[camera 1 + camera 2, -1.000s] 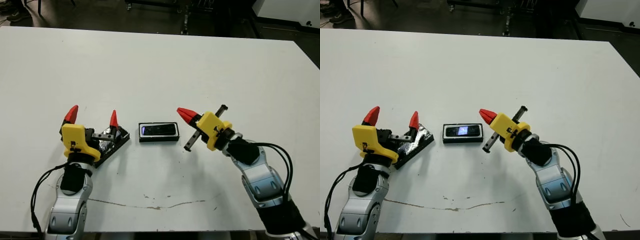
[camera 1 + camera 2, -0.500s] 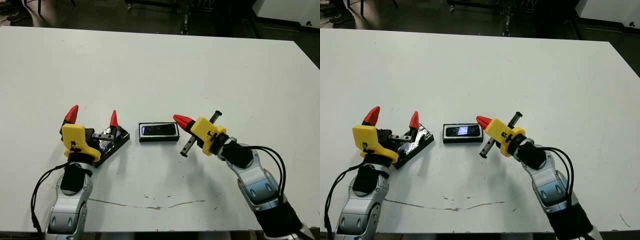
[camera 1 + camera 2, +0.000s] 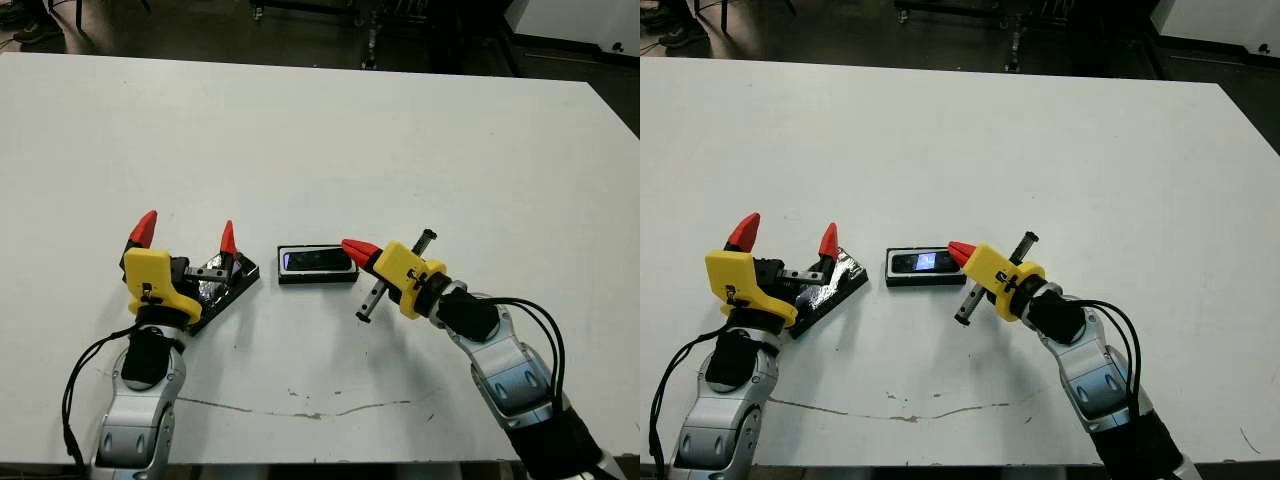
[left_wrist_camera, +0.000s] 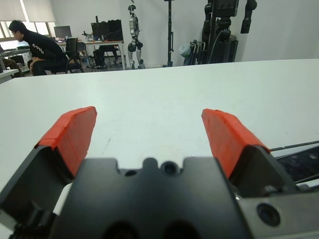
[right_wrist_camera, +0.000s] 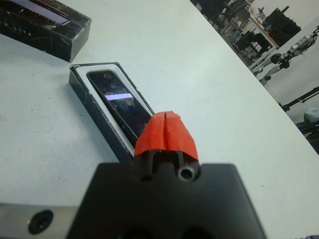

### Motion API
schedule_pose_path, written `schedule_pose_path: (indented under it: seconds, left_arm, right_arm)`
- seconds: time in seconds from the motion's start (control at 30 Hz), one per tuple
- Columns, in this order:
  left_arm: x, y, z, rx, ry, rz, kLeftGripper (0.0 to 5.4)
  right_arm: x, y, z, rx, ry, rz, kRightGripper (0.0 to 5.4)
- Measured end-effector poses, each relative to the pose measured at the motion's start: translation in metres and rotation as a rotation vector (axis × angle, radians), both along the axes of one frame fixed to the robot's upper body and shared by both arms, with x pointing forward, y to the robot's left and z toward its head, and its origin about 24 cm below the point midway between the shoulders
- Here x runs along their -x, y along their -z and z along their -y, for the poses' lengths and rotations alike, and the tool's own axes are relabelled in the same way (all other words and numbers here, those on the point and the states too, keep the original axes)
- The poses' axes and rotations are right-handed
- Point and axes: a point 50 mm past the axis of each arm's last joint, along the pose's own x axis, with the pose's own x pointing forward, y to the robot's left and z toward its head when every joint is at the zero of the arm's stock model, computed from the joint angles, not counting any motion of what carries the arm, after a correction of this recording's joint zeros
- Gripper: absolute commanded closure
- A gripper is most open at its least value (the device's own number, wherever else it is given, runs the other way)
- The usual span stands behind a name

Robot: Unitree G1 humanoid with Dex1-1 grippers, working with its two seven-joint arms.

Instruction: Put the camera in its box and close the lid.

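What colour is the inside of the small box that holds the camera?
White, seen as a thin rim around the flat black camera inside the shallow black-walled box; clearest in the right wrist view.

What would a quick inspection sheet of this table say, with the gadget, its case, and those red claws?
Surface: white table, scuffed along the near edge.
Job's things: camera already lies in the box; the lid lies apart to the robot's left, not yet on.
Clutter: nothing seen.
Grippers: left gripper open, over the lid; right gripper shut, tip at the box's right end.
Cables: black cables run along both arms.
Surroundings: a seated person, desks and equipment stands beyond the table.
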Motion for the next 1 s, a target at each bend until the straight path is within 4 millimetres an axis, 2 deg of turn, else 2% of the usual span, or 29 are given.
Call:
schedule_pose_path:
  seconds: [0.53, 1.0]
  left_arm:
    - [0.000, 0.000, 0.000, 0.003, 0.000, -0.001, 0.00]
    - [0.000, 0.000, 0.000, 0.003, 0.000, -0.001, 0.00]
  right_arm:
    - [-0.002, 0.014, 0.005, 0.031, 0.026, -0.054, 5.38]
    - [-0.003, 0.015, 0.005, 0.037, 0.026, -0.050, 5.38]
